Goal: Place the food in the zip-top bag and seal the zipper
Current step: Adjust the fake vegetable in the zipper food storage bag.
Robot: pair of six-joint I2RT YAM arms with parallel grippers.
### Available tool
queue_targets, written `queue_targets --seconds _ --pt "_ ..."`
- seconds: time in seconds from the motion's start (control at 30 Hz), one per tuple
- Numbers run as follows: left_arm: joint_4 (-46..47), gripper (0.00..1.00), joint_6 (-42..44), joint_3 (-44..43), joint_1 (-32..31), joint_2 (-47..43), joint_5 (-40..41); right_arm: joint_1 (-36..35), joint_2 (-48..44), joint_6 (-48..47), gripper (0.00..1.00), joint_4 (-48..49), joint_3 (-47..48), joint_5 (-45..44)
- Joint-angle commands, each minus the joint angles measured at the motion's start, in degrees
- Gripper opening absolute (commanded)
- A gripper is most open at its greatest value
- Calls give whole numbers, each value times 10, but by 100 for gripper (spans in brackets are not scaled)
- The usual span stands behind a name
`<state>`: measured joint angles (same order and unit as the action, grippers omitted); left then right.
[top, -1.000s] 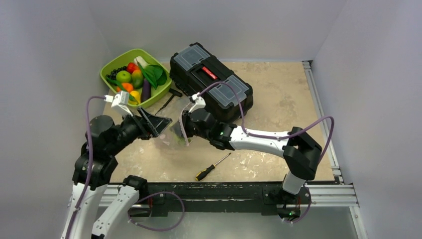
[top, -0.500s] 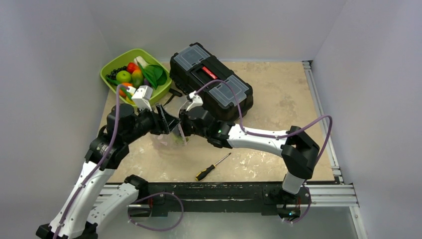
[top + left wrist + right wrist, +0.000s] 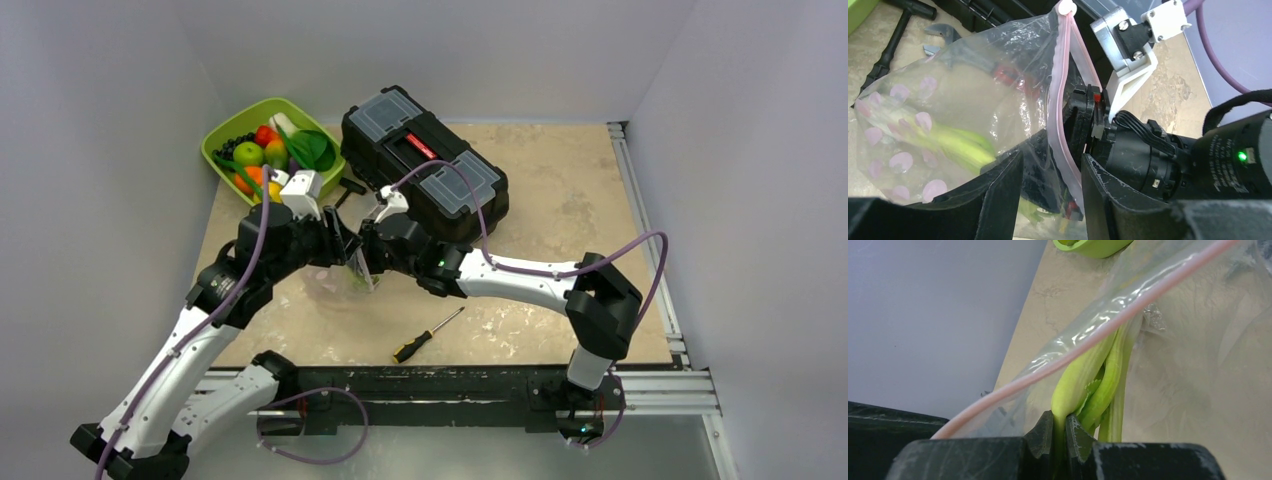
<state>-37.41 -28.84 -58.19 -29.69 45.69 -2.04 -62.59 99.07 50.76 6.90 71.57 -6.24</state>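
The clear zip-top bag [image 3: 338, 283] lies between my two grippers in front of the toolbox. Its pink zipper [image 3: 1060, 110] runs down between the fingers of my left gripper [image 3: 1052, 165], which is open and straddles the mouth edge. Green leek stalks [image 3: 963, 145] lie inside the bag [image 3: 948, 95]. My right gripper [image 3: 1059, 422] is shut on a leek stalk [image 3: 1083, 375] at the bag's mouth, with the zipper strip [image 3: 1088, 347] crossing just beyond it. More food [image 3: 262, 150] sits in the lime-green tray [image 3: 222, 135].
A black toolbox [image 3: 425, 160] stands behind the bag. A black hand tool [image 3: 338, 203] lies between tray and toolbox. A screwdriver [image 3: 427, 334] lies toward the front edge. Grey walls close in on both sides and the back.
My left arm has shifted slightly sideways and down at the bag, and its jaws have narrowed around the mouth edge. The right arm has held still with its grip.
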Motion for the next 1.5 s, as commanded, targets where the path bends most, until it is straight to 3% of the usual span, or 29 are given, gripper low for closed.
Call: queue_targets --seconds 0.0,0.13,0.33,0.4,0.57,0.73,1.17,1.33,1.47 --pt "14 45 6 -19 -3 18 17 -1 -10 5 0 29 27 2" --pt "10 40 2 -20 -3 29 -4 -1 -8 4 0 28 31 0" --pt "4 0 0 -18 -3 18 -12 -1 -5 -3 0 6 38 -8" --pt "5 0 -9 -14 -3 10 0 -1 -6 -4 8 -15 42 -20" --pt "10 0 -39 -5 -4 -8 18 -1 -17 -10 40 -35 41 19" --pt "11 0 -49 1 -3 -20 45 3 -77 -37 61 -92 26 37" --pt "20 0 -64 11 -3 -26 23 13 -218 -118 71 -283 11 -26" --pt "18 0 -63 9 -3 -29 23 46 -280 -45 81 -268 -85 -54" --pt "18 0 -65 9 -4 -28 3 89 -271 -2 74 -180 -133 16"
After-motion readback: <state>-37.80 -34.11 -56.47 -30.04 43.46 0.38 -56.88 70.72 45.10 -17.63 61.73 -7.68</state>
